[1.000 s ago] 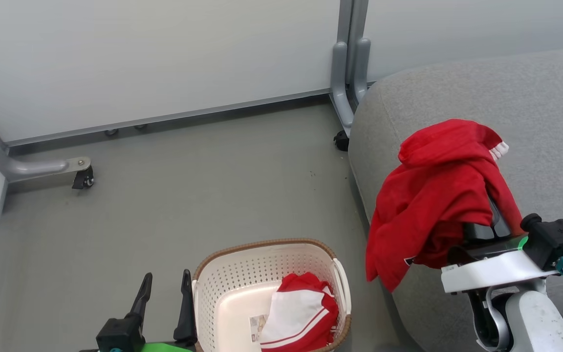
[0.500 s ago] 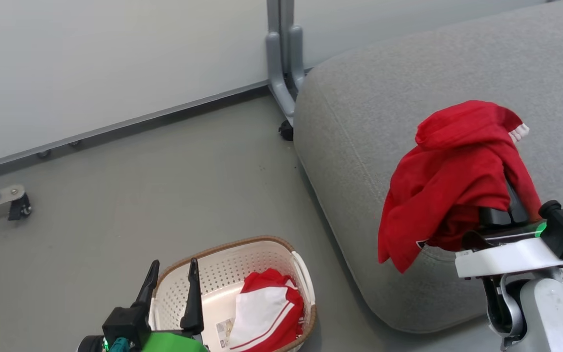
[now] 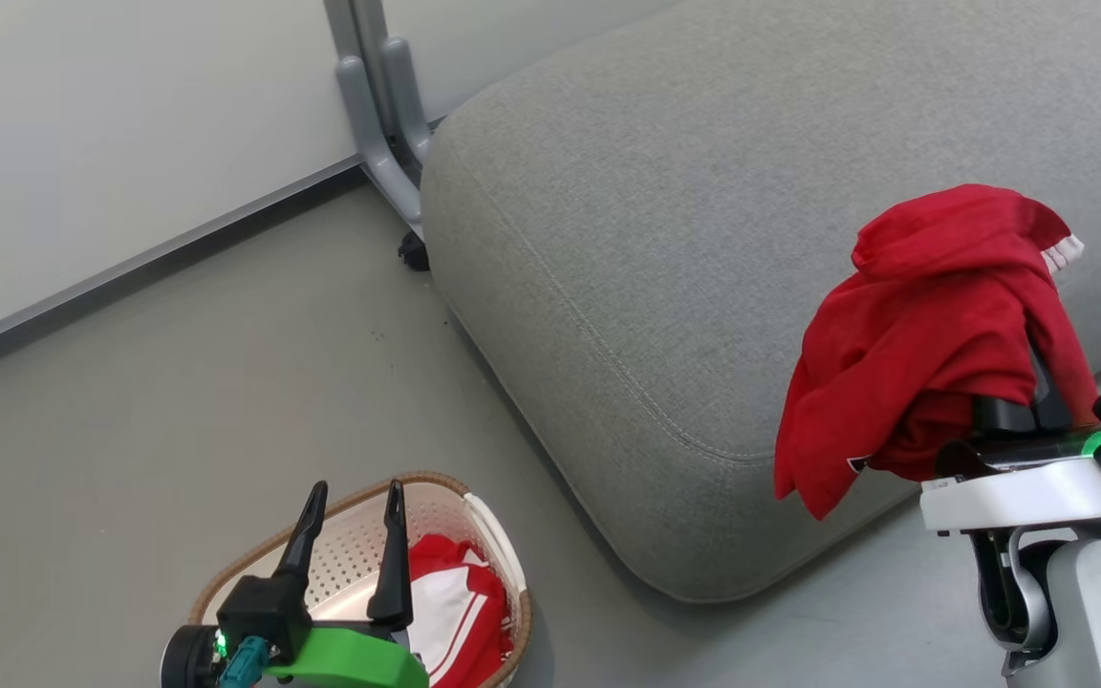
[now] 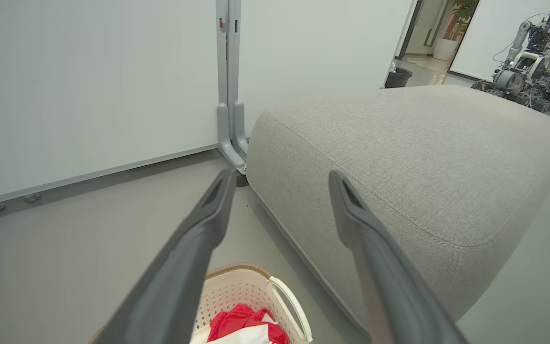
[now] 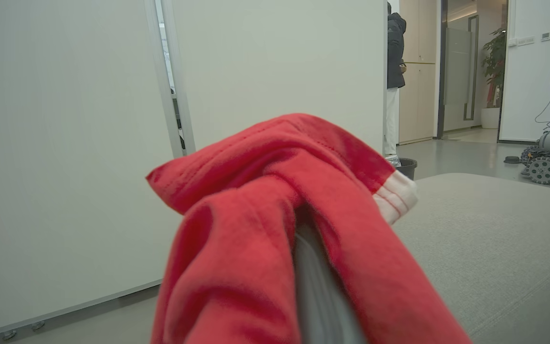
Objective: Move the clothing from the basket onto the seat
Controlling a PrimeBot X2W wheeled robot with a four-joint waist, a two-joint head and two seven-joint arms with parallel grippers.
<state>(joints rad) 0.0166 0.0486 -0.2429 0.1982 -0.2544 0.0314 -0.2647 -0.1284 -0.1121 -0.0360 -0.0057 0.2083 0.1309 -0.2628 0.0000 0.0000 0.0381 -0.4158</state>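
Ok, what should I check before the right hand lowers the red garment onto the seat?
1. Right hand shut on red garment: ok.
2. Garment fully over seat: cannot tell; its lower fold hangs by the near edge.
3. Left hand open, above basket: ok.
4. Basket emptied: not ok; a second garment lies inside.
5. Person far off, at the doorway: ok.

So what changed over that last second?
The robot turned toward the large grey fabric seat cushion, so the whole view swung; the cream perforated plastic basket itself did not move. Nothing was grabbed or released: the right jaws stay shut on the soft red garment, the left jaws stay open, and a red-and-white garment still lies in the basket.
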